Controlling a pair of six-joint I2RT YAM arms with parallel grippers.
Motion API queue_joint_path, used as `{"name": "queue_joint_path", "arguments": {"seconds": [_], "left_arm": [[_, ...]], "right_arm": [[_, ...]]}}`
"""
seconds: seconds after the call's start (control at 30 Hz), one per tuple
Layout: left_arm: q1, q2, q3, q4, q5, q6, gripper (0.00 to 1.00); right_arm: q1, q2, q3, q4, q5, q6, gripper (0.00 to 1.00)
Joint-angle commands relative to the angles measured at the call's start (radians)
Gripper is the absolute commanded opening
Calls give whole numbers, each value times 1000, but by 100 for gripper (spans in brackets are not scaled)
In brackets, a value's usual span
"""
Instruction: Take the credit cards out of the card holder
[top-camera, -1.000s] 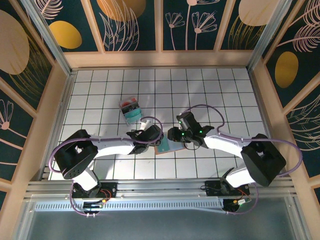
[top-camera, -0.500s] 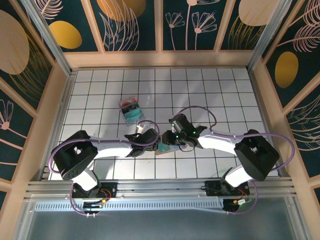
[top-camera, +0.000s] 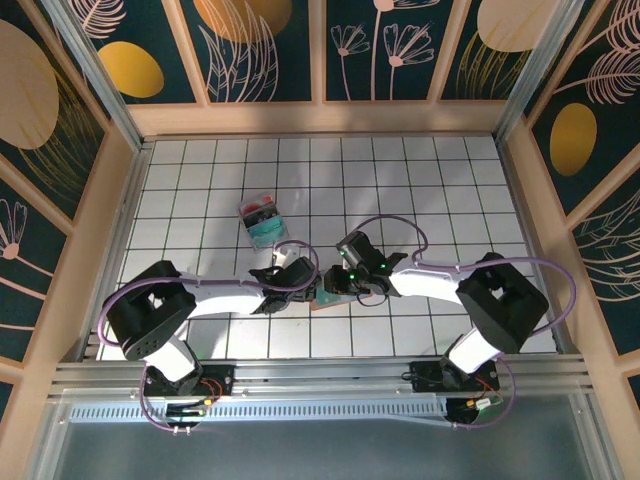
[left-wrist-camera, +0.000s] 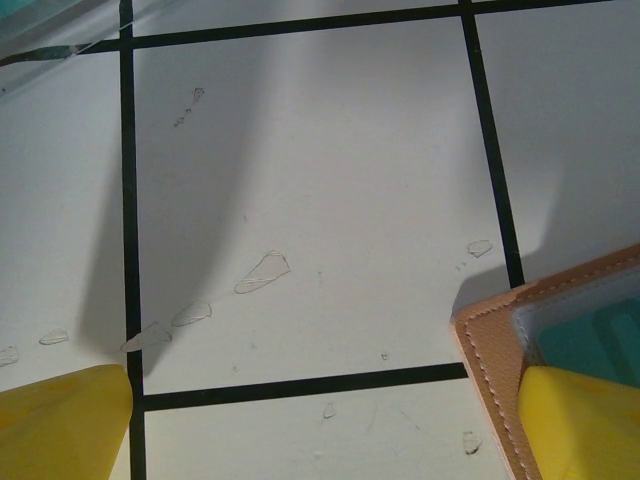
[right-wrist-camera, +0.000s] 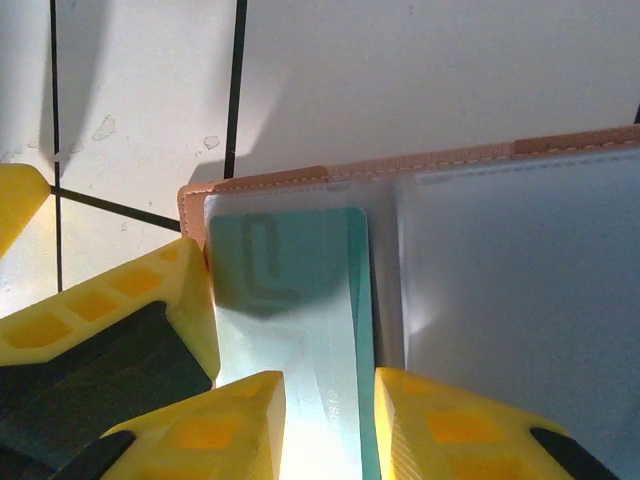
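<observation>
Right gripper (top-camera: 330, 287) slid leftward since earlier frame, now over wallet (top-camera: 322, 299) and meeting left gripper (top-camera: 300, 283); card pull looks about to start.
Left wrist: fingers spread wide, one finger (left-wrist-camera: 585, 425) resting on wallet corner, nothing held.
Right wrist: fingers (right-wrist-camera: 455, 430) nearly closed, teal card (right-wrist-camera: 300, 290) beneath tips, in wallet pocket; clamped or not, cannot tell.

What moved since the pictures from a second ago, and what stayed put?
The right gripper slid left, over the card holder. Its fingers now sit over a teal card in a pocket; whether they pinch it is unclear. The left gripper, open, edged slightly toward the near edge, one finger on the card holder's corner. The card holder and the clear plastic box stayed put.
</observation>
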Motion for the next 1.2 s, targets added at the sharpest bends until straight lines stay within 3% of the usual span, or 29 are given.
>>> {"name": "queue_joint_path", "arguments": {"seconds": [0.0,0.27,0.5,0.87,1.17], "left_arm": [[5,28,-6,-15,16,-1,99],[5,28,-8,-17,16,1,99],[5,40,-5,-22,25,0,99],[5,55,10,-32,27,11,99],[5,59,12,-38,26,10,99]], "right_arm": [[3,18,-1,4,1,16,30],[-13,19,-36,27,-13,30,31],[-57,0,-123,251,-217,61,30],[-147,-73,-230,518,-422,131,20],[-174,-64,-275,595,-446,161,6]]}}
